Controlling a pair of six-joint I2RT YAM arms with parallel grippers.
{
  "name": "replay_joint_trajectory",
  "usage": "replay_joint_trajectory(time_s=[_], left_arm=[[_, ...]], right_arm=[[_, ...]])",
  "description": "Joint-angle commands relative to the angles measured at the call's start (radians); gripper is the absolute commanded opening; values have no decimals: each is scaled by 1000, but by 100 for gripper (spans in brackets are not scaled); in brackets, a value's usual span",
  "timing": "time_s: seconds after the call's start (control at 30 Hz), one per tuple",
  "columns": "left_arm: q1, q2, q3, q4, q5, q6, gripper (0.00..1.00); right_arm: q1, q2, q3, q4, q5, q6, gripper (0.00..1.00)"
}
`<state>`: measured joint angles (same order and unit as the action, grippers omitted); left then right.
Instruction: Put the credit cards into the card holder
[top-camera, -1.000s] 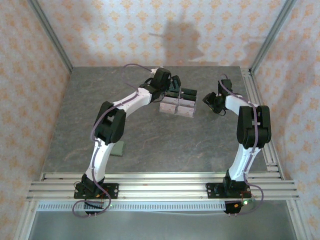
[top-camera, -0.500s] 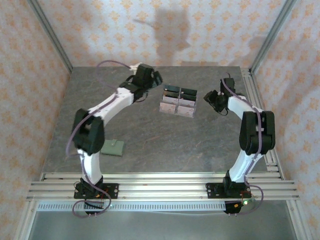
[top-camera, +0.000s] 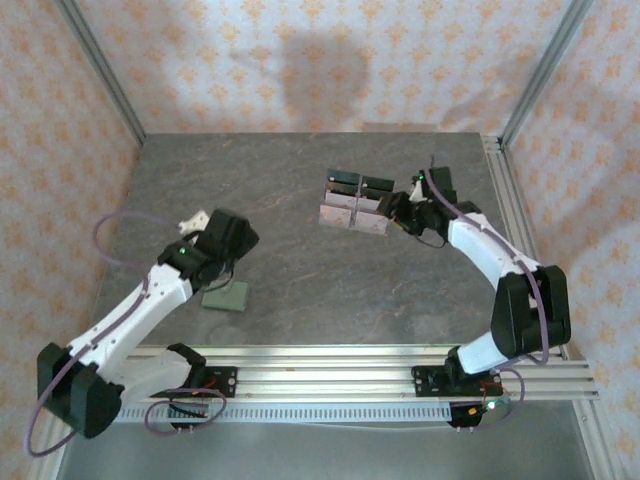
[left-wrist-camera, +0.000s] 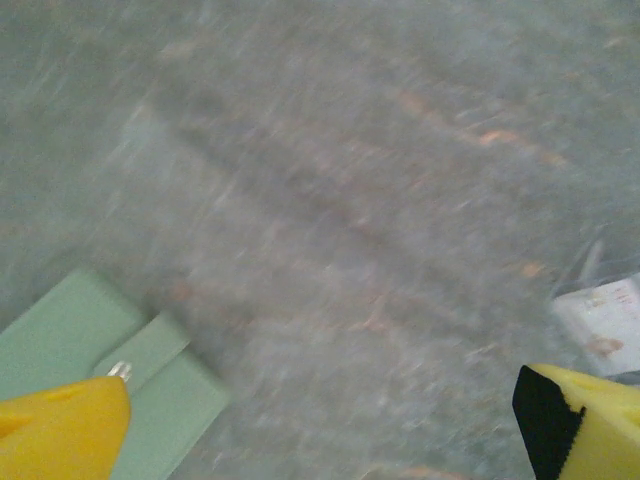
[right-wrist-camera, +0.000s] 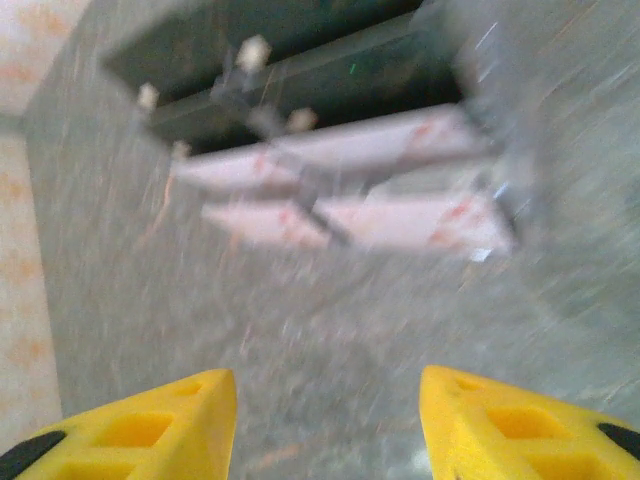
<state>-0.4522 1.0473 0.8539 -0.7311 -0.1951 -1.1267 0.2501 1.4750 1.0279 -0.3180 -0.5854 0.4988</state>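
My left gripper (left-wrist-camera: 320, 430) is spread wide and empty, close by the card holder (top-camera: 226, 296), which lies flat on the table (top-camera: 300, 290) at the near left. My right gripper (right-wrist-camera: 328, 425) is likewise parted with nothing in it, facing the credit cards (right-wrist-camera: 340, 185) standing in the clear stand (top-camera: 360, 186), far centre.

The sage-green card holder (top-camera: 227, 296) lies flat just beneath the left gripper (left-wrist-camera: 322, 400), while pale pinkish credit cards (right-wrist-camera: 380, 222) stand on edge just ahead of the right gripper (right-wrist-camera: 328, 390).
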Motion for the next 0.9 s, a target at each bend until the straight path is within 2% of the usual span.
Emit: replay_joint_trajectory(time_s=[0.0, 0.17, 0.37, 0.47, 0.87], left_arm=[[-31, -107, -105, -104, -41, -255, 100], [-37, -234, -271, -55, -40, -430, 96], [-36, -263, -353, -31, -76, -554, 93], [-15, -256, -403, 30, -58, -600, 93], [114, -137, -476, 229, 6, -528, 91]], right_arm=[[84, -47, -39, 10, 1, 29, 51], [182, -33, -29, 14, 26, 43, 51], [213, -17, -9, 9, 42, 41, 51], [213, -7, 1, 9, 44, 42, 51], [215, 33, 24, 10, 41, 35, 51]])
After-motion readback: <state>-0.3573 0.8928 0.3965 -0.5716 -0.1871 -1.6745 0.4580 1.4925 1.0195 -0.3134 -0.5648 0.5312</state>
